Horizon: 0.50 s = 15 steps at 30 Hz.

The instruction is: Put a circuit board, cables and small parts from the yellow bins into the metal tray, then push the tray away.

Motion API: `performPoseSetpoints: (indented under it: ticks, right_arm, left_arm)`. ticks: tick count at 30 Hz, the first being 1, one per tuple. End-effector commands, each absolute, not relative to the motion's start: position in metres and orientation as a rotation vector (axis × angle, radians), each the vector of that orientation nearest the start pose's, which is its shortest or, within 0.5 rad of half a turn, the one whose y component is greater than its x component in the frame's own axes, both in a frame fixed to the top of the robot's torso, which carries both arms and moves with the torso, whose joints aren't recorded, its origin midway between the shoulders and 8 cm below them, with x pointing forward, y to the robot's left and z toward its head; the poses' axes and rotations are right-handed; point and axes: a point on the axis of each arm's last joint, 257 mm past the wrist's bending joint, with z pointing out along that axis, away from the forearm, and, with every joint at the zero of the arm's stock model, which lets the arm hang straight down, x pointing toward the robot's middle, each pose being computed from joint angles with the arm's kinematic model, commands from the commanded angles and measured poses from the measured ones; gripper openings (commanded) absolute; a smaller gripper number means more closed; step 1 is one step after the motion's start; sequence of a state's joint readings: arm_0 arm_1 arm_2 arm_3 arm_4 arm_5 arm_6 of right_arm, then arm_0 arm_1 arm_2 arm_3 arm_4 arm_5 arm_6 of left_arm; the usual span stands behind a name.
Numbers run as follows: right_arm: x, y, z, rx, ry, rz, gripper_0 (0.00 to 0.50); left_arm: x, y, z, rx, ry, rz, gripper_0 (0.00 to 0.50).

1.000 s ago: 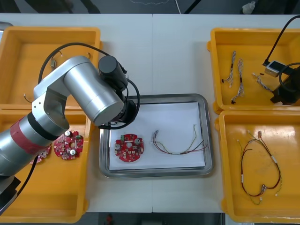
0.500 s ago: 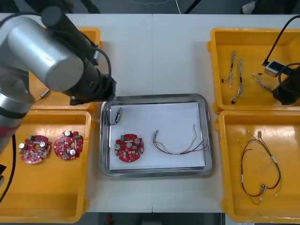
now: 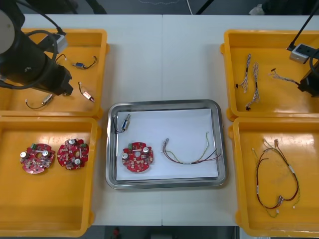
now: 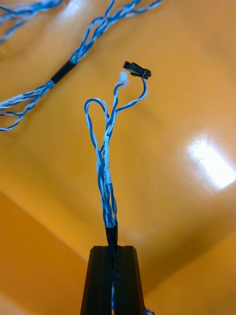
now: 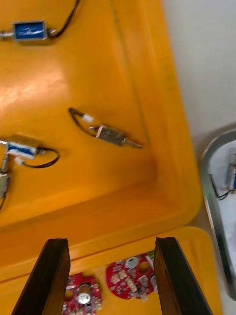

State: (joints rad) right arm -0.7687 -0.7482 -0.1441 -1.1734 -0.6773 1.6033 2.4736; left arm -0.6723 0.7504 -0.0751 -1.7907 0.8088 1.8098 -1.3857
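The left arm is held over the far-left yellow bin [image 3: 106,69], left of the metal tray [image 3: 221,149]; its claw [image 5: 110,243] is spread apart, with nothing gripped. The right claw [image 4: 113,252] is clamped on a twisted blue and white cable [image 4: 105,162] above the far-right yellow bin [image 3: 279,45]. A circuit board [image 3: 137,157], a red and yellow cable [image 3: 192,155] and a small metal part [image 3: 122,122] are laid in the tray, which is set mid-counter [image 3: 164,59].
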Motion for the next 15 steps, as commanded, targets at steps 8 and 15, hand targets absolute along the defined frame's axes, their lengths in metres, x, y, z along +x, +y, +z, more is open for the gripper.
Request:
performPoseSetpoints:
  ticks: [8,15]
  right_arm:
    - [0.516,-0.400,-0.077,-1.152,2.380,-0.335,0.000]
    - [0.511,-0.362,-0.043,-1.246,2.235,-0.403,0.000]
  left_arm:
    - [0.526,0.357,-0.097,0.451,2.641,0.145,0.500]
    - [0.541,0.378,-0.106,0.569,2.635,0.175,0.500]
